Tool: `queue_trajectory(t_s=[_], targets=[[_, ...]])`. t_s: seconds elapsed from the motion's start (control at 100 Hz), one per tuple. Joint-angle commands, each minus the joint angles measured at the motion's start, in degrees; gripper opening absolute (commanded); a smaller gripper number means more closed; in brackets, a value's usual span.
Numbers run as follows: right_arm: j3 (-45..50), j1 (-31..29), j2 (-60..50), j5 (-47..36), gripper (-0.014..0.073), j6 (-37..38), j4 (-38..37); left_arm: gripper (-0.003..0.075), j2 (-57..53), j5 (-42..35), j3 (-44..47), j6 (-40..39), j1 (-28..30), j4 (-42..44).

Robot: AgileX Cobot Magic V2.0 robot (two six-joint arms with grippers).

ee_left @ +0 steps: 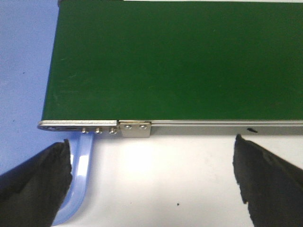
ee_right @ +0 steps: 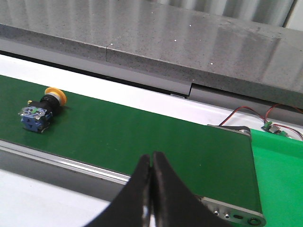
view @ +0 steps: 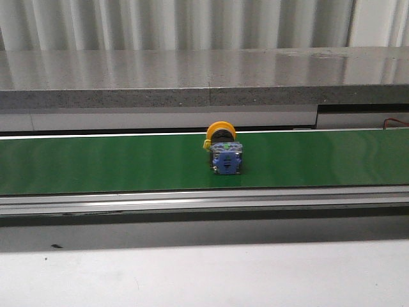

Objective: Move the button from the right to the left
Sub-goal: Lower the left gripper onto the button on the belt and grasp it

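Neither of my arms shows in the front view, so I only know my hands from the wrist cameras. My left hand [ee_left: 151, 182] is spread wide with nothing in it; only the two rough black fingertips [ee_left: 35, 187] poke in at the corners, the rest cut off. Between them lies bare white desk [ee_left: 180, 175], and the pale blue curved rim of a tray runs under the metal corner of the belt's frame; where it leads I cannot see. My right hand [ee_right: 151, 189] is closed tight, its smooth dark fingers pressed together and holding nothing.

Past the desk's front edge runs a dull metal rail [view: 192, 201], then the flat matte green belt [view: 96, 163], cut off at both sides of the front view. The button [view: 225, 152] lies tipped on its side near the middle of the belt, its boxy blue-grey block toward me and the round yellow cap pointing away, partly hidden behind the black collar. Farther back sits a speckled grey stone-like ledge [view: 192, 80]. Thin red wires [ee_right: 251, 111] trail off beside the belt's right end.
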Motion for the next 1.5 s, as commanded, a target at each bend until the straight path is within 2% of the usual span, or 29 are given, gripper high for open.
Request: queue_trajectory(t_s=[0.0, 0.1, 0.31, 0.38, 0.55, 0.65, 0.87, 1.02, 1.2, 1.39, 1.49], targets=[[-1.4, 0.1, 0.5, -4.4, -0.0069, -0.7, 0.3, 0.0659, 0.5, -4.9, -2.1, -0.4, 0.1, -4.6], [-1.4, 0.1, 0.5, -4.4, -0.0069, -0.7, 0.3, 0.065, 2.2, -4.0, -3.1, 0.6, 0.1, -13.9], [-1.4, 0.1, 0.5, -4.4, -0.0069, -0.7, 0.3, 0.065, 10.3, 4.0, -8.4, 11.6, 0.1, -35.9], [-1.4, 0.1, 0.5, -4.4, -0.0069, -0.7, 0.3, 0.065, 13.3, 6.4, -10.9, 13.1, 0.0, -39.1], [-1.4, 0.1, 0.5, -4.4, -0.0069, -0.7, 0.3, 0.065, 19.7, 7.4, -17.7, 12.3, -4.0, -38.9], [-1.4, 0.1, 0.5, -4.4, -0.0069, -0.7, 0.3, 0.065, 23.6, 7.5, -22.0, 8.7, -8.5, -35.6], [-1.4, 0.1, 0.5, -4.4, -0.0069, -0.7, 0.3, 0.065, 33.0, 8.4, -31.7, -5.9, -19.2, -19.4], [-1.4, 0.1, 0.5, -4.4, -0.0069, -0.7, 0.3, 0.065, 39.8, 13.0, -39.0, -14.1, -24.6, -12.7], [-1.4, 0.1, 0.5, -4.4, -0.0069, -0.7, 0.3, 0.065, 47.0, 20.4, -47.0, -20.2, -28.5, -4.4], [-1.4, 0.1, 0.5, -4.4, -0.0069, -0.7, 0.3, 0.065, 53.7, 26.6, -52.7, -23.2, -29.5, -3.1], [-1.4, 0.1, 0.5, -4.4, -0.0069, -0.7, 0.3, 0.065, 56.1, 26.8, -53.7, -24.5, -29.5, -2.9]])
